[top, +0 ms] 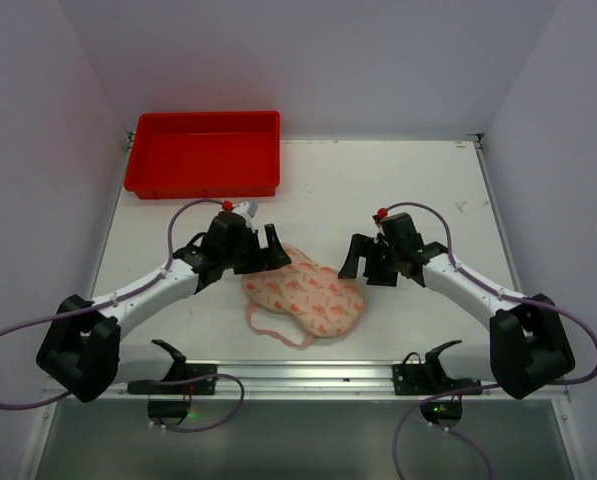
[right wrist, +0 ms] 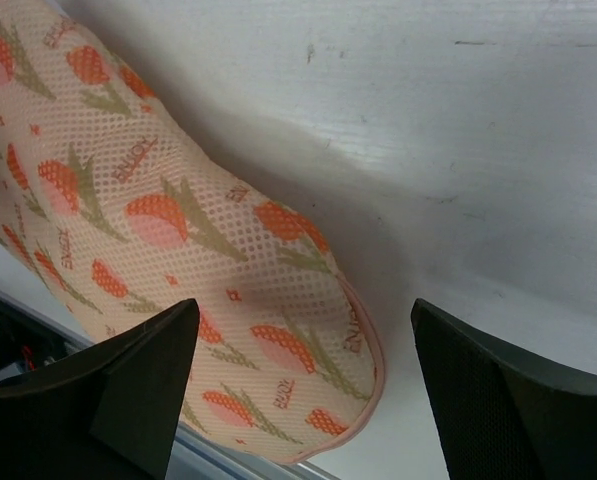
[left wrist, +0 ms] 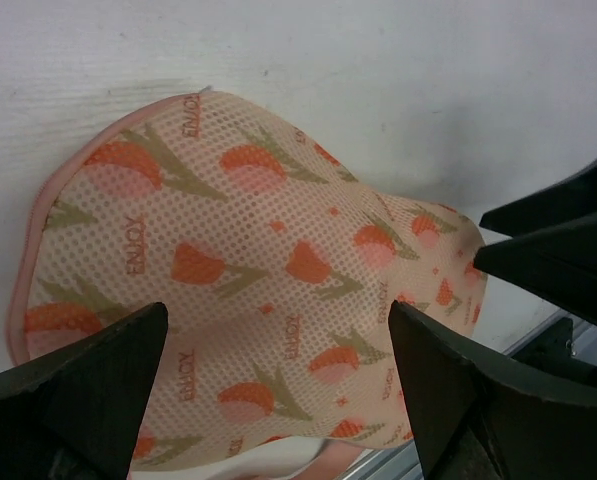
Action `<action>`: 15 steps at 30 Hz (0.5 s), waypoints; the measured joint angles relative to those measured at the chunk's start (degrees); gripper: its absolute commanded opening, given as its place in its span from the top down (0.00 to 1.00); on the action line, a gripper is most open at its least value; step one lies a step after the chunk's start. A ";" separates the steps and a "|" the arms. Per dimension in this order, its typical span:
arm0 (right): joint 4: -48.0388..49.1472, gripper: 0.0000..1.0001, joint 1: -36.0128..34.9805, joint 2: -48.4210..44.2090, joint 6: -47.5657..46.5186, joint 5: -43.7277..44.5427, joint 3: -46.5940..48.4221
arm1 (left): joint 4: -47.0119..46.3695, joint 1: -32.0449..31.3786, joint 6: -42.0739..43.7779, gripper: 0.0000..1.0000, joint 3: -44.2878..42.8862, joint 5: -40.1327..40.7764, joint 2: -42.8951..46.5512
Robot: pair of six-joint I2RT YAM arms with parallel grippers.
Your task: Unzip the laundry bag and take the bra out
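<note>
We count one laundry bag, a printed piece that lies on the table (top: pixel 408 190) between two grippers. Its surface looks like mesh. One pink strap loop (top: pixel 276 335) shows at its near edge. The left gripper (top: pixel 275 250) and the right gripper (top: pixel 363 262) both have wide jaws, holding nothing. One red tray (top: pixel 203 188) stands far left.

The laundry bag lies on the table (top: pixel 398 190) between my two claws: my left gripper (top: pixel 270 250) just behind its left end, my right gripper (top: pixel 358 258) just beside its right end. The tray (top: pixel 203 117) sits at the far left corner, well apart.
</note>
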State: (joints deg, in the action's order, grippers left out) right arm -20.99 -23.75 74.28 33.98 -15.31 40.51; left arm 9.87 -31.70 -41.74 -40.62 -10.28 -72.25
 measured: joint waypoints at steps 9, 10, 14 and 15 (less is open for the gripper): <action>0.63 0.14 -13.42 1.57 0.98 -4.61 -0.04 | -5.86 -0.22 -0.26 0.02 -15.06 1.18 -25.42; 0.92 0.14 -15.91 1.57 1.25 -5.14 -0.02 | -6.51 -0.22 0.74 0.02 -19.04 0.24 -28.50; 0.92 0.12 -23.76 1.51 1.90 -6.58 1.81 | -9.18 -0.20 4.17 0.00 -30.80 -2.29 -35.67; 0.87 0.12 -24.37 1.29 1.92 -6.71 2.64 | -9.38 -0.20 5.09 0.00 -31.26 -2.01 -35.06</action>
State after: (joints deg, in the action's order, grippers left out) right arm -20.12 -48.12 75.57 35.90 -22.02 43.16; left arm 0.49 -31.90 -36.64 -71.88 -12.29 -107.31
